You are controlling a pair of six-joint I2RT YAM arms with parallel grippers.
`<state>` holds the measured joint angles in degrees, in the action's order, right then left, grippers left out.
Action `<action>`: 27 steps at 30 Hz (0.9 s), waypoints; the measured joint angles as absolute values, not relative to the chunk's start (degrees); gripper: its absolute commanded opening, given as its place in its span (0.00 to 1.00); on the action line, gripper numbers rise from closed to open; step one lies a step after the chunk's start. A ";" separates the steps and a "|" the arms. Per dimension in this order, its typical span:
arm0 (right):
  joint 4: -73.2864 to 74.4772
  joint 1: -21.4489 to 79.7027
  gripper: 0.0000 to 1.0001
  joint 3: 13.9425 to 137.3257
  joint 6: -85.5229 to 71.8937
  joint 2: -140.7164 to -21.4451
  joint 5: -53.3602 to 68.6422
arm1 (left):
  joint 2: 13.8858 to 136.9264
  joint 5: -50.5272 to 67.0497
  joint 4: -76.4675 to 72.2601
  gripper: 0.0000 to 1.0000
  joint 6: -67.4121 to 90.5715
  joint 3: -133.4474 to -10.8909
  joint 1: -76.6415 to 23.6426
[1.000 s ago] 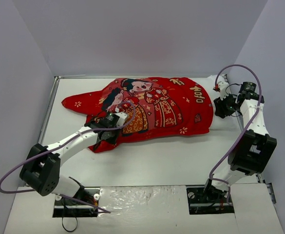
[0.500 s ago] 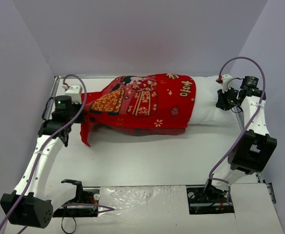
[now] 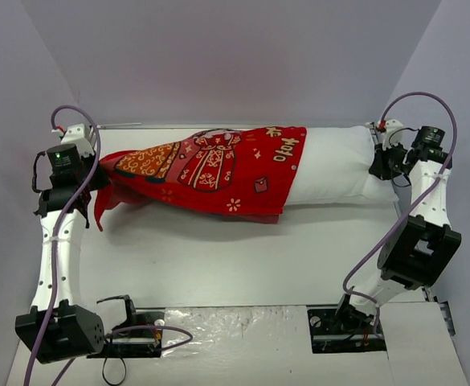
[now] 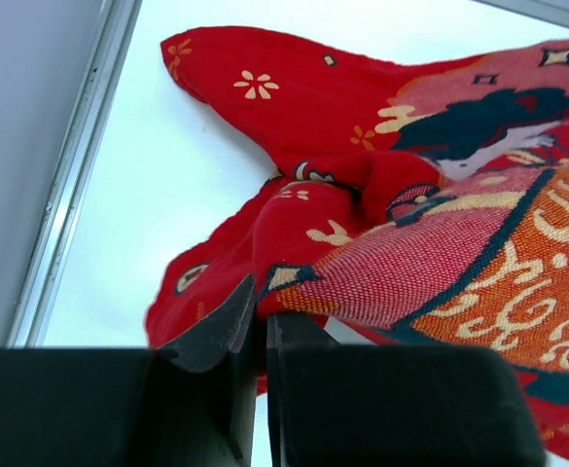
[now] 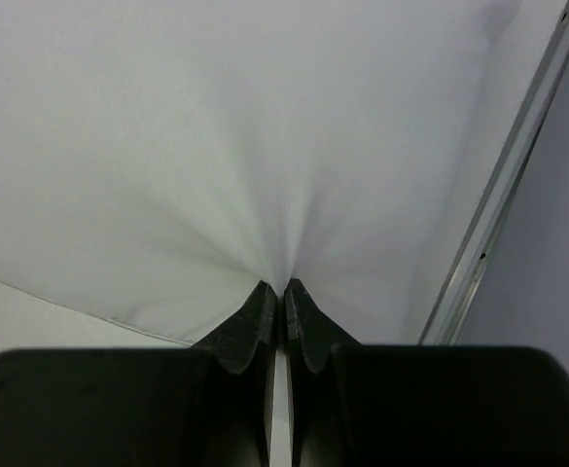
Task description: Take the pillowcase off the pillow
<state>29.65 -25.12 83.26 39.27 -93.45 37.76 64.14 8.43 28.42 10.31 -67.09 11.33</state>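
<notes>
The red pillowcase [image 3: 210, 169] with its costume print lies stretched across the far half of the table and covers the left part of the white pillow [image 3: 331, 169], whose right part sticks out bare. My left gripper [image 3: 98, 178] at the far left is shut on the case's left end; in the left wrist view the red cloth [image 4: 362, 224] is pinched between the jaws [image 4: 263, 316]. My right gripper [image 3: 377, 165] at the far right is shut on the pillow's right end; the white fabric [image 5: 216, 146] puckers into its tips [image 5: 284, 290].
A metal rail [image 3: 82, 173] borders the table on the left and another [image 5: 503, 175] runs on the right. Grey walls stand on three sides. The arm bases [image 3: 347, 322] sit at the near edge.
My left gripper has pulled the pillowcase leftward, from mid-table to the far left edge. More white pillow now shows on the right. My right gripper has shifted slightly right, still holding the pillow.
</notes>
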 measured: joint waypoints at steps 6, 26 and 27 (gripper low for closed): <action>30.70 -24.01 0.58 79.07 49.91 -87.05 37.98 | 67.00 11.03 26.89 0.16 13.56 -68.16 11.31; 31.18 13.47 1.00 72.31 60.62 -76.29 28.32 | 69.32 15.40 18.48 0.94 26.76 -69.17 -2.96; 30.68 13.45 1.00 72.12 61.36 -76.40 27.44 | 72.20 15.62 18.04 0.94 26.70 -69.91 -3.99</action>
